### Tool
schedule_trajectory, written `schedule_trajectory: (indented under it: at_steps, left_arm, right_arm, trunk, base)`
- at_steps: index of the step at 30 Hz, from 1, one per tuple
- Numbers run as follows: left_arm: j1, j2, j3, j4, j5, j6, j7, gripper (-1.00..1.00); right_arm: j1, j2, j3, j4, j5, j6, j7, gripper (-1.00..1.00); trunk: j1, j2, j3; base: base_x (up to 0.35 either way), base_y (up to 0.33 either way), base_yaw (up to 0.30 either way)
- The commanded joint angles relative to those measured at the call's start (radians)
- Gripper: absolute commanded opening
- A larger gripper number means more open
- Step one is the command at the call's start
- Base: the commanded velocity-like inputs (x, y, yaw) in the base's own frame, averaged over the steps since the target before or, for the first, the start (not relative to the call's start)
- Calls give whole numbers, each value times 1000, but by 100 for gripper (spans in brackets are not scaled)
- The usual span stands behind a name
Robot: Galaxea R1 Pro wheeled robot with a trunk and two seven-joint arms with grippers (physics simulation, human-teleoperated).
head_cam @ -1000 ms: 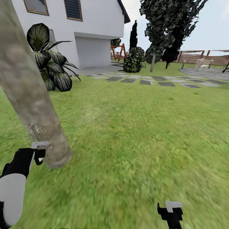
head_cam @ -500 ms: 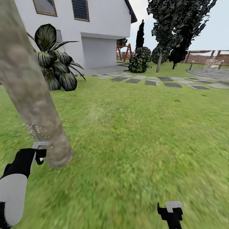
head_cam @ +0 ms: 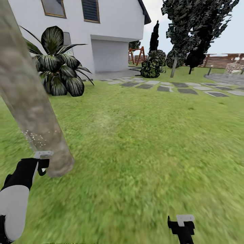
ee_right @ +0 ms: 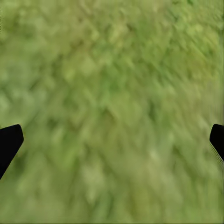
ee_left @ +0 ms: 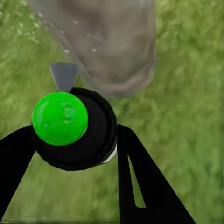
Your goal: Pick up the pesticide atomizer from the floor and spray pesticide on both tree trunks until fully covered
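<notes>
Pesticide atomizer [ee_left: 74, 128] sits between the two black fingers [ee_left: 140, 182] of our left pincer [ee_left: 70, 154], which is closed around its round black body; we see its bright green cap and a small grey nozzle pointing at the tree trunk [ee_left: 109, 44] just beyond. From the head camera, our left pincer [head_cam: 40, 162] hovers at the near left, just beside the base of that thick, mottled beige-grey trunk [head_cam: 30, 101], which leans up and out of the top left corner. A scatter of fine white specks of pesticide [head_cam: 35, 137] shows on the lower trunk, just above the pincer. Our right pincer [head_cam: 182, 226] hangs low at the near right over the grass floor [head_cam: 142, 152], well apart from the trunk; its wrist camera shows its two dark fingertips [ee_right: 9, 142] spread wide with nothing between them but blurry grass. Farther off we see a broad-leaved striped plant [head_cam: 59, 66] to the left, a white house [head_cam: 112, 30] behind it, grey stepping stones [head_cam: 169, 87] across the lawn, and a brown slat fence [head_cam: 220, 61] at the far right.
</notes>
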Motion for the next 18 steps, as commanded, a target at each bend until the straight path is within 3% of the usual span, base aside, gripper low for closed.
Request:
schedule_trajectory:
  at_steps: [1,6,18]
  left_arm:
    - [0,0,1,-1,0,0,0,-100]
    - [0,0,1,-1,0,1,1,-100]
    - [0,1,1,-3,0,1,0,-100]
  right_arm:
    - [0,0,0,0,0,0,0,100]
    - [0,0,0,0,0,0,0,100]
    - [0,0,0,-2,-1,0,-1,100]
  trunk:
    - [0,0,0]
    - [0,0,0]
    - [0,0,0]
  base:
    - [90,-273,275]
    - [143,-261,227]
    - [203,-228,7]
